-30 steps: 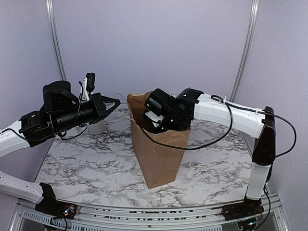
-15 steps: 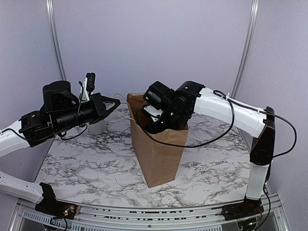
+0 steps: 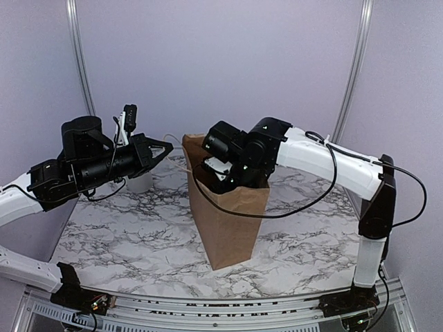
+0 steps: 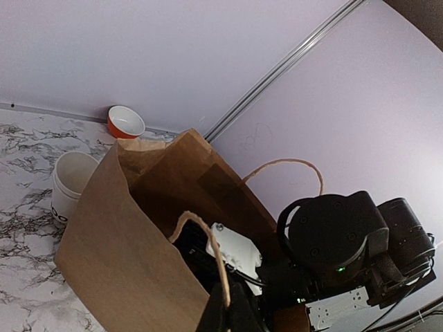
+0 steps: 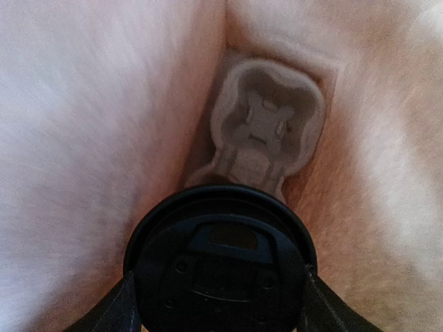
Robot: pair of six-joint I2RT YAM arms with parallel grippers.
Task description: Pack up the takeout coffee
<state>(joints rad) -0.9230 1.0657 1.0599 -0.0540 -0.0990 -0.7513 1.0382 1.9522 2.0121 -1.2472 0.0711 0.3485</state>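
Note:
A brown paper bag (image 3: 232,221) stands upright mid-table. My left gripper (image 3: 166,149) is shut on its near twine handle (image 4: 208,242), holding the mouth open; its fingertips (image 4: 232,315) pinch the twine. My right gripper (image 5: 221,308) reaches down inside the bag, where the top view hides its fingers. The right wrist view shows the takeout coffee's black round lid (image 5: 221,266) between the two fingers (image 5: 114,308), which press on either side of it. Below the cup, a moulded pulp cup carrier (image 5: 266,128) lies on the bag's floor.
A lidless white paper cup (image 3: 138,183) stands on the marble table (image 3: 138,242) behind my left arm, also seen as the white cup (image 4: 69,183). A red bowl (image 4: 124,122) sits by the back wall. The bag's paper walls (image 5: 83,124) close in around the right gripper.
The right arm's wrist has shifted slightly up and left at the bag's mouth. The left arm and the bag have stayed put.

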